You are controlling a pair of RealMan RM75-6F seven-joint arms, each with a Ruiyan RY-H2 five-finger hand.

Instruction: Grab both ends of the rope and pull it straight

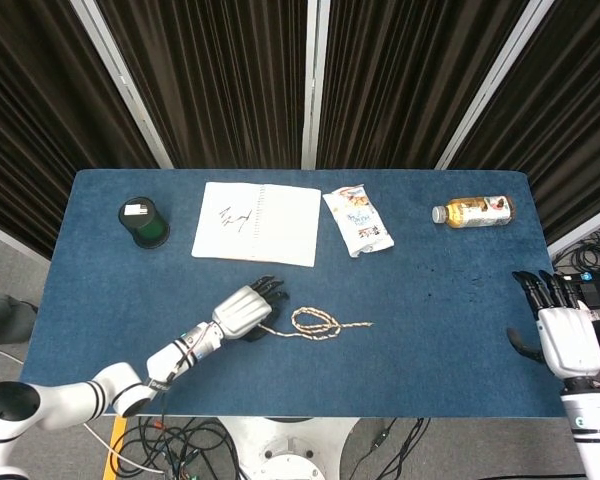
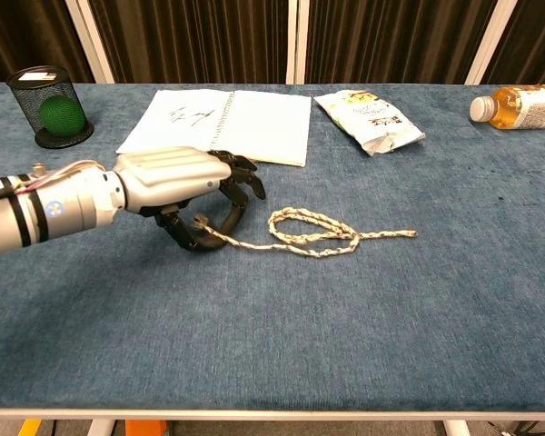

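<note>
A pale braided rope [image 2: 320, 233] lies looped on the blue table [image 2: 363, 309], its free right end [image 2: 409, 233] pointing right; in the head view the rope [image 1: 318, 323] sits near the table's front middle. My left hand [image 2: 177, 186] curls around the rope's left end [image 2: 207, 231], which is pinched between thumb and fingers and lifted a little off the cloth; the same hand [image 1: 248, 311] shows in the head view. My right hand [image 1: 562, 333] hovers with fingers spread at the table's right front corner, far from the rope and holding nothing.
An open notebook [image 2: 220, 121] lies behind the left hand. A snack bag [image 2: 370, 116] and a lying bottle [image 2: 518, 105] sit at the back right, and a black mesh cup [image 2: 50, 106] with a green ball stands back left.
</note>
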